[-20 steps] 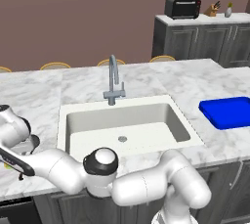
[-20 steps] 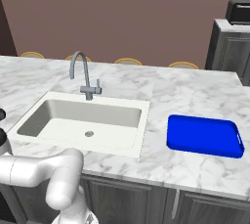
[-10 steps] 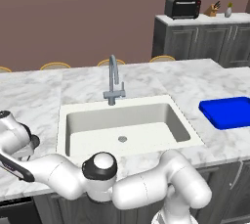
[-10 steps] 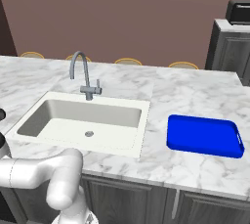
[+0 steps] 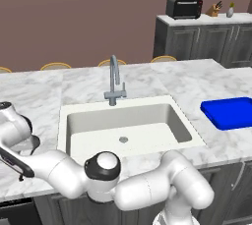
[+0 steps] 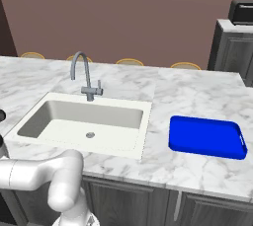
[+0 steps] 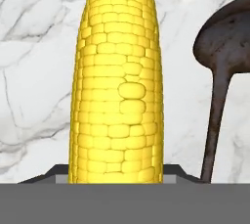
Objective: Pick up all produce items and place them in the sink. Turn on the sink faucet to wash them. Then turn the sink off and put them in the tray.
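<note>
A yellow corn cob (image 7: 117, 86) is held in my gripper just above the white marble counter, very close in the hand view and running straight up its middle. My gripper (image 5: 28, 145) hangs low over the counter at the far left, left of the sink (image 5: 64, 121). Its fingertips press on the corn. The sink basin (image 6: 34, 121) is dry and holds nothing. The grey gooseneck faucet (image 5: 114, 79) stands behind it, also seen as the faucet (image 6: 81, 72). The blue tray (image 5: 231, 113) lies on the counter to the right, the same tray (image 6: 205, 136).
A black ladle (image 7: 224, 47) lies right beside the corn, bowl away from the hand and handle running toward it. Dark cabinets with a toaster oven (image 5: 183, 8) stand at the back right. My white arm sweeps across the counter's front edge.
The hand at the far left has shifted slightly over the counter in the left base view. The sink, faucet and tray have not moved.
</note>
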